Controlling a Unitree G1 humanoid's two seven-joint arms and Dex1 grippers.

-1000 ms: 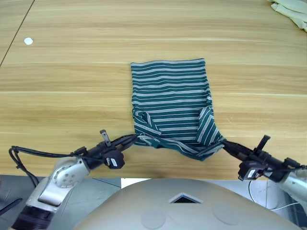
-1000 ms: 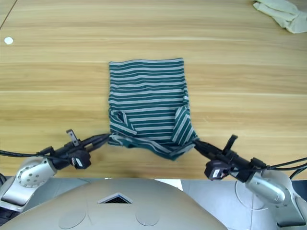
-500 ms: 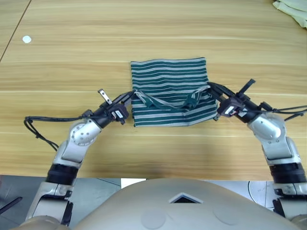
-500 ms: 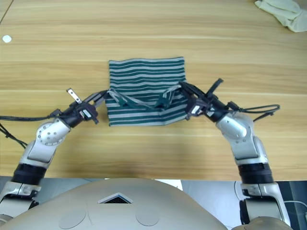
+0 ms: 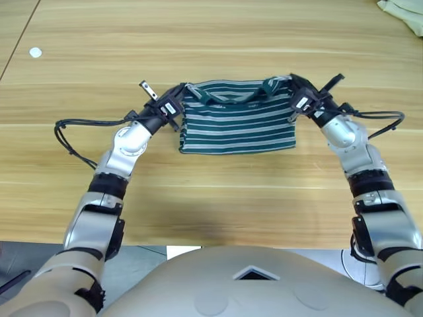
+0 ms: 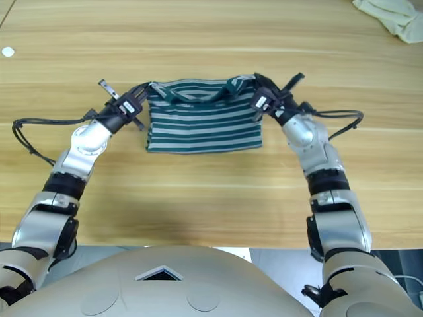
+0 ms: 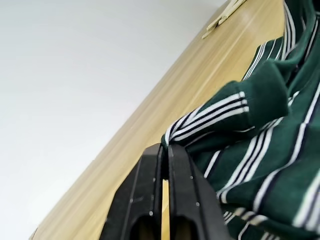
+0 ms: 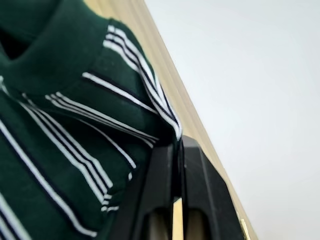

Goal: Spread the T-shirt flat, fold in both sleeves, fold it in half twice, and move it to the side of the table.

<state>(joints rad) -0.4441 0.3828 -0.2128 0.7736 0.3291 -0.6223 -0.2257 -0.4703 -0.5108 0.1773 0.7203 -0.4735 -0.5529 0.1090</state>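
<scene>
The dark green T-shirt (image 5: 236, 124) with white stripes lies folded over on the wooden table (image 5: 211, 198), its near half doubled onto the far half. My left gripper (image 5: 182, 89) is shut on the shirt's left corner at the far edge. My right gripper (image 5: 289, 80) is shut on the right corner at the same edge. Between them the carried edge sags slightly above the cloth. In the left wrist view the fingers (image 7: 150, 195) pinch a striped hem (image 7: 210, 117). The right wrist view has the fingers (image 8: 172, 200) clamped on striped cloth (image 8: 75, 125).
A pale crumpled cloth (image 5: 403, 12) lies at the far right corner of the table. A small white disc (image 5: 35, 52) sits at the far left. Bare wood surrounds the shirt on all sides.
Both grippers carried the shirt's near edge away from me, over the cloth, to the far edge. The shirt went from long to folded in half.
</scene>
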